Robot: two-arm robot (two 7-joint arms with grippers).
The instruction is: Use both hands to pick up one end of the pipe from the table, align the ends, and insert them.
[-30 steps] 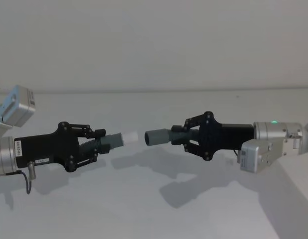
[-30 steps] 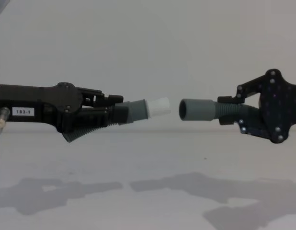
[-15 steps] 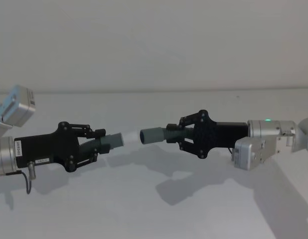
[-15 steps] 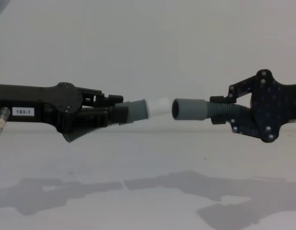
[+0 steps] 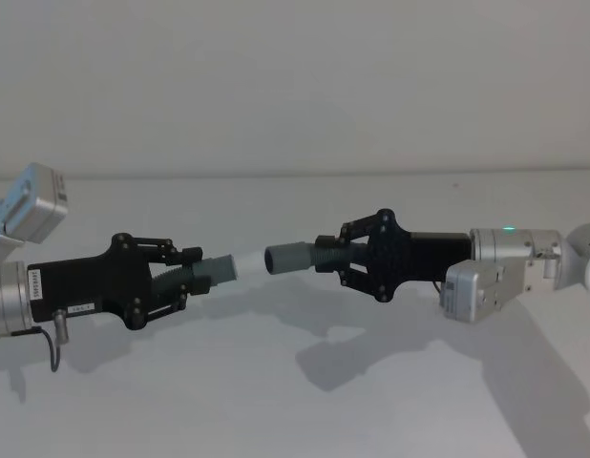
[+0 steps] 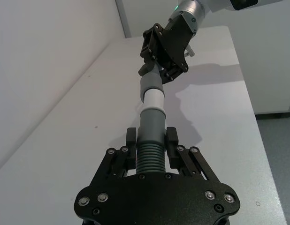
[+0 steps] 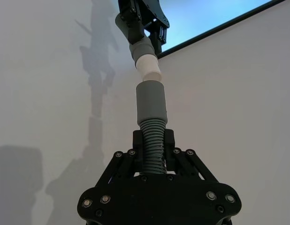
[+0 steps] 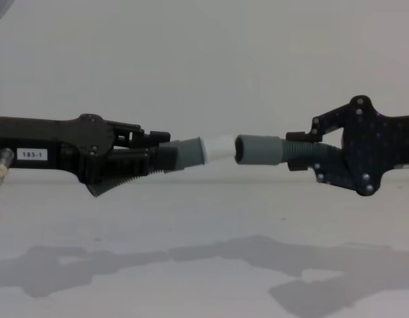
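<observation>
White tip (image 8: 220, 146) meets socket mouth (image 8: 239, 149) — both pieces held aloft.

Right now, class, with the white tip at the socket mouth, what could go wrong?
1. The white tip meets the socket at a slight angle, so it may jam on the rim.
2. Pushing could make either ribbed piece slide in the left hand or right hand.

Soft, even overhead light; diffuse shadows below.

Black screw-studded left claw (image 8: 166, 154) with white "183-1" label, matching right claw (image 8: 304, 156), silver-grey arms, green light
</observation>
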